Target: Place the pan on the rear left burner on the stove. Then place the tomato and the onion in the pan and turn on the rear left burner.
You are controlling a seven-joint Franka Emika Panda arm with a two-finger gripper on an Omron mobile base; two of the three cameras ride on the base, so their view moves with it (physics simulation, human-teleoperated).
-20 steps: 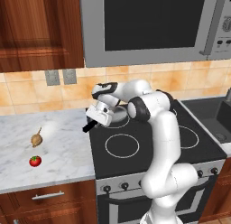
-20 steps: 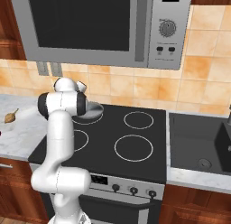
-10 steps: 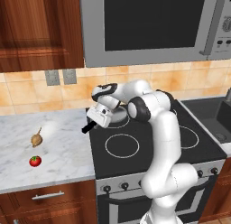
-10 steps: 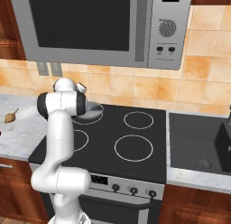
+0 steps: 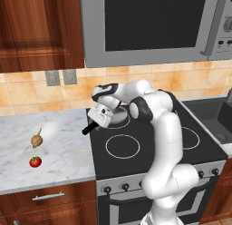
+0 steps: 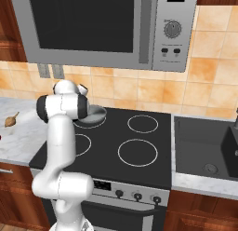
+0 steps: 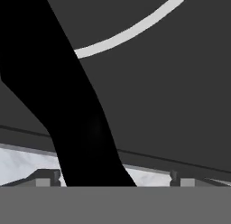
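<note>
While the small round shiny grey steel pan (image 5: 118,116) sits on the thin white circle of the rear left burner (image 6: 91,122) on the flat black glass stove (image 5: 149,149), the tool (image 5: 92,124) hangs over its short black handle (image 7: 67,105), fingers spread wide on either side, grasping nothing. On the white marble table (image 5: 54,160) lie the tan-brown onion (image 5: 36,139) and, near it, the small red tomato (image 5: 35,162)
</note>
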